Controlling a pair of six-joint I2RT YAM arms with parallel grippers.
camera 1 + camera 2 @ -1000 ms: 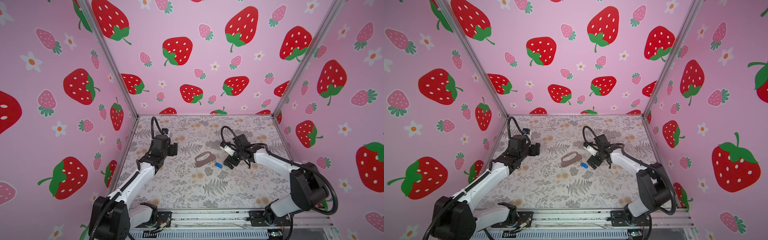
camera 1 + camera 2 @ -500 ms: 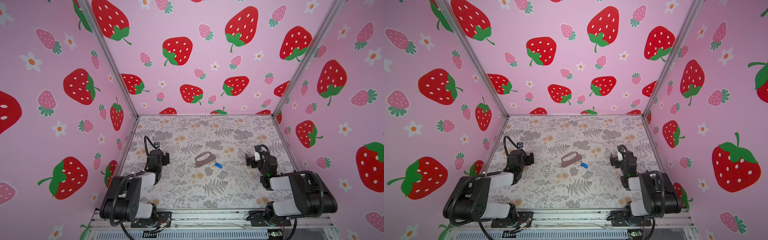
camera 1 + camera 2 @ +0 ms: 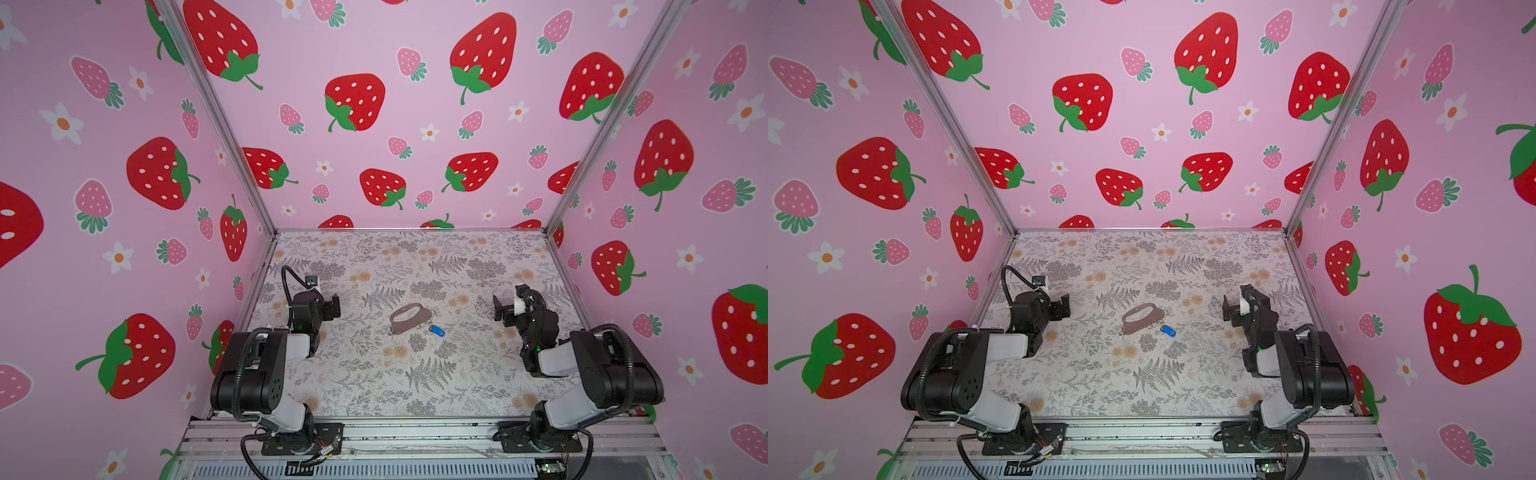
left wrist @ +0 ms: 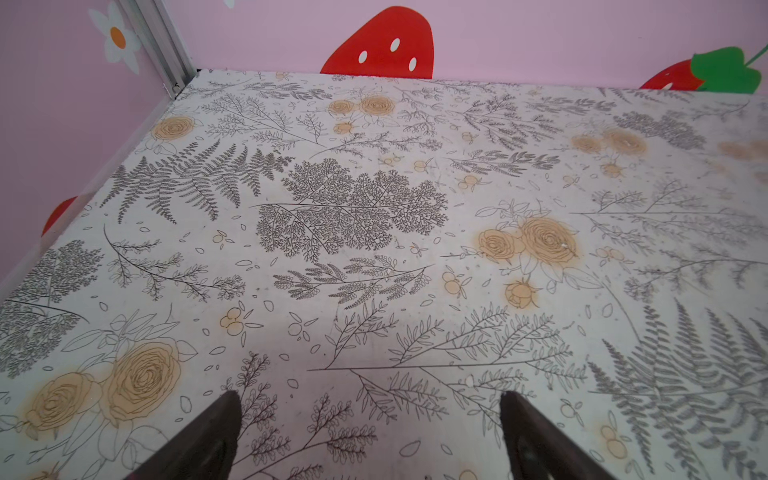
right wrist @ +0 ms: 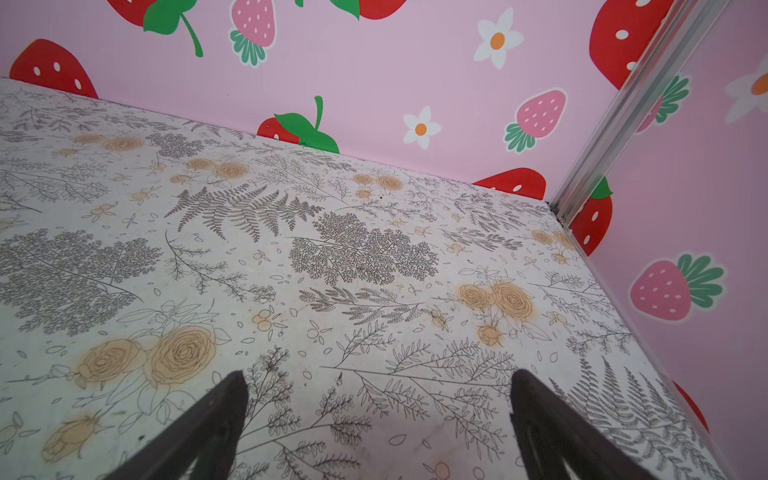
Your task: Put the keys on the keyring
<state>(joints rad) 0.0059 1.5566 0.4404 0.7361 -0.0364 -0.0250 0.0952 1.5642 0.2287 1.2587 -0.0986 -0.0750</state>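
In both top views the keyring (image 3: 409, 318) (image 3: 1140, 318) lies flat near the middle of the worktop (image 3: 374, 386), its long axis running from about 8 o'clock to 2 o'clock. The keys (image 3: 436, 331) (image 3: 1168, 331) rest just beside its ringed edge, at its 4 o'clock, with the blue tag pointing from 10 to 4. Whether the tag is already hooked to a ring is too small to tell.

Both arms are folded low at the sides. The left pincer (image 3: 333, 307) (image 3: 1062, 309) has the keys at its 3 to 4 o'clock, and the right pincer (image 3: 500, 309) (image 3: 1228, 309) has them at its 8 o'clock. The right one is clearly nearer, so any reach for the keys looks like its job. Neither holds anything.

In the left wrist view, the left pincer (image 4: 370, 399) has its fingers spread wide over bare worktop printed with ferns and roses, near a pink wall and a metal corner post.

In the right wrist view, the right pincer (image 5: 378, 378) also has its fingers wide apart and empty. Below it is the same printed surface, with strawberry-patterned walls meeting at a corner post. Neither task thing shows in either wrist view.
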